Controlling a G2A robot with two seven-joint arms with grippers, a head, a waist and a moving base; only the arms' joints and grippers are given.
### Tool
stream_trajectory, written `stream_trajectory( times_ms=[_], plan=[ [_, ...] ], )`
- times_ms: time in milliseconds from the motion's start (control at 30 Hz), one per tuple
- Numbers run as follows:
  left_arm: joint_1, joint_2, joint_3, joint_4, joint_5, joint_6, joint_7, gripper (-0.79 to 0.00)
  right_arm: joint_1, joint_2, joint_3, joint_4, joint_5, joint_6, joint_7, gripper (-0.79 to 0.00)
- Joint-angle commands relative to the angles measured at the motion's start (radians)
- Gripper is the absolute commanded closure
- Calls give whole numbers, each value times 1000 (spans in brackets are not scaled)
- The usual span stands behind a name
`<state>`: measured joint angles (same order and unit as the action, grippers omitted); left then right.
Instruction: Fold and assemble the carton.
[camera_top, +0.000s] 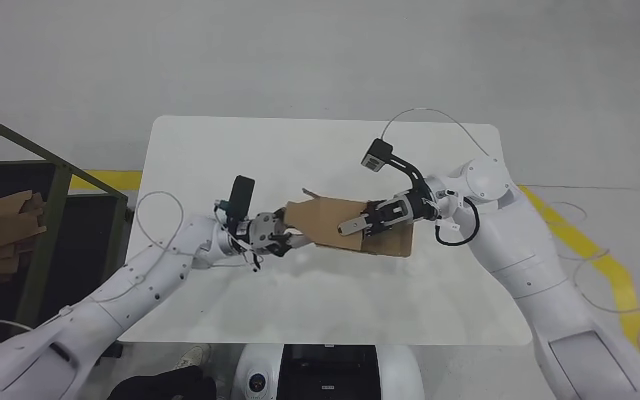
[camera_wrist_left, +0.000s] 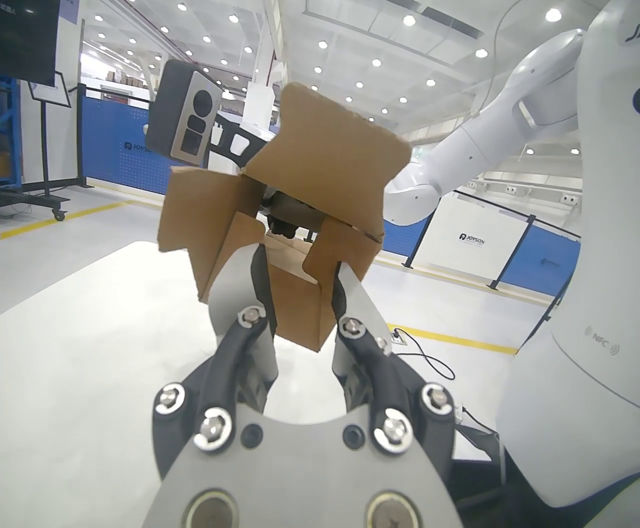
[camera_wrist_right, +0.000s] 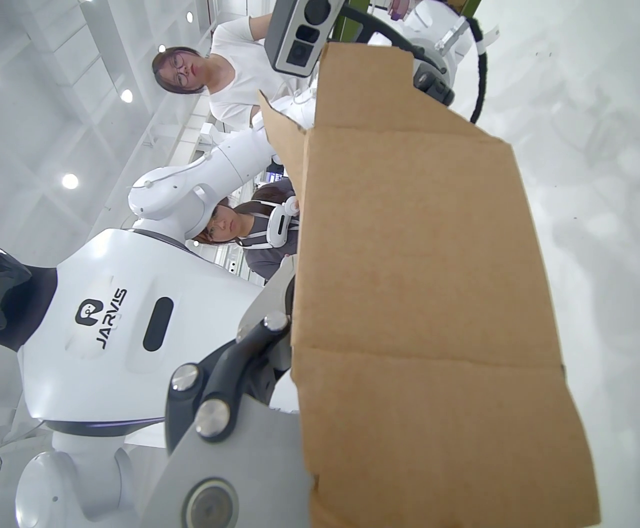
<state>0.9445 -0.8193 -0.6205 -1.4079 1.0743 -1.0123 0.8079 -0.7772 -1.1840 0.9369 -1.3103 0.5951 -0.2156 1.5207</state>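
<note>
A brown carton with loose end flaps is held well above the middle of the white table. My right gripper comes in from the right and is shut on the carton's side wall; one finger presses against that wall and the other is hidden behind it. My left gripper is at the carton's left end. It is partly open, its fingers straddling the lower corner and the unfolded flaps of the carton.
A dark rack holding flat cardboard stands off the table's left side. The right wrist's camera sticks out above the carton. Bare table surface lies behind and in front of the carton.
</note>
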Motion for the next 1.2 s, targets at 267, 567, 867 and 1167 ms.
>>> stream_trajectory(
  times_ms=[267,567,867,1167],
  plan=[
    [22,-3,-49,-22,93,4,4,-345,-3,0,0,2,3,-1,-1,0],
    [40,-9,-74,-27,145,21,21,-357,-4,-1,-2,7,6,-6,-4,0],
    [74,0,-130,-22,137,30,30,-573,-13,5,16,23,6,-12,-8,0],
    [139,20,-204,-4,118,22,21,-736,-31,12,35,29,-2,-5,-18,0]
  ],
)
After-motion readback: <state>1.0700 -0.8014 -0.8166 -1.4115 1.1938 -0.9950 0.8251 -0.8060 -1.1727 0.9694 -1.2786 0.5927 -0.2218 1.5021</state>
